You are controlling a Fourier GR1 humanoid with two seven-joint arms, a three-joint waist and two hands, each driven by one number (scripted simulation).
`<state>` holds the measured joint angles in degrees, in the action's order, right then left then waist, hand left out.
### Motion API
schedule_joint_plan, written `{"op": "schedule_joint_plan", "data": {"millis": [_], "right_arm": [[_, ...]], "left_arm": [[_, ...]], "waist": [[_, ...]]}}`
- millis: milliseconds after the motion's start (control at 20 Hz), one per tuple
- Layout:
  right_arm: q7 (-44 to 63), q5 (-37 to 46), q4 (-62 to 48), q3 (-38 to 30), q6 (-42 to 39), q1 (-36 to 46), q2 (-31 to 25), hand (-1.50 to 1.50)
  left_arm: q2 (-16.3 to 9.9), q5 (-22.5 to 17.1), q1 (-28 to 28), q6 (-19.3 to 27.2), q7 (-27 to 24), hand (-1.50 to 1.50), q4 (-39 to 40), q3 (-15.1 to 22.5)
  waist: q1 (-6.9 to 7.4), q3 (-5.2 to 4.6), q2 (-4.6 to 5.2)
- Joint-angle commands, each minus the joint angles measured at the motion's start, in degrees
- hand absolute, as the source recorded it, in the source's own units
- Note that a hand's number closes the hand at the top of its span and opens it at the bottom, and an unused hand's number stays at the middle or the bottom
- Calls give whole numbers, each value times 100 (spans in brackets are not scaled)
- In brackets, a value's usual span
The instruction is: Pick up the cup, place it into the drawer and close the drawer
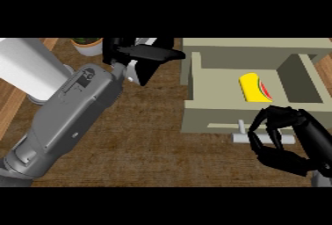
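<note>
The yellow cup, marked with red and green, lies on its side inside the open beige drawer at the upper right. My right hand hovers at the drawer's front, just over the pale bar handle. Its fingers are loosely curved, hold nothing, and partly hide the handle. My left hand rests open at the top centre, left of the drawer, with the grey left forearm crossing the left side.
A white paper-towel roll stands at the upper left, partly behind the left forearm. A potted plant sits at the top edge beside the left hand. Brown counter spreads before the drawer.
</note>
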<state>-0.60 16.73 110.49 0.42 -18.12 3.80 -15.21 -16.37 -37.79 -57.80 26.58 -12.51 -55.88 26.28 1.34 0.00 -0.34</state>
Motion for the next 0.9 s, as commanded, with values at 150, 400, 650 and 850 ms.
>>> {"op": "schedule_joint_plan", "data": {"millis": [150,400,650,850], "right_arm": [[-265,1747,-1082,832,519,609,-50,150],[-595,2919,-2146,1332,1024,862,-192,150],[-1000,3401,-3732,1280,1497,1719,-45,150],[-1453,3573,-5322,1110,2195,2445,380,150]], "left_arm": [[-610,-108,912,-300,204,-150,-968,-236],[-1009,-174,1652,-581,110,-150,-1633,-327],[-1390,-231,2239,-911,106,-150,-1925,-678],[-1476,-294,2774,-1296,-192,-150,-2096,-922]], "waist": [[103,-1,25],[206,1,15],[81,4,41],[107,6,69]]}}
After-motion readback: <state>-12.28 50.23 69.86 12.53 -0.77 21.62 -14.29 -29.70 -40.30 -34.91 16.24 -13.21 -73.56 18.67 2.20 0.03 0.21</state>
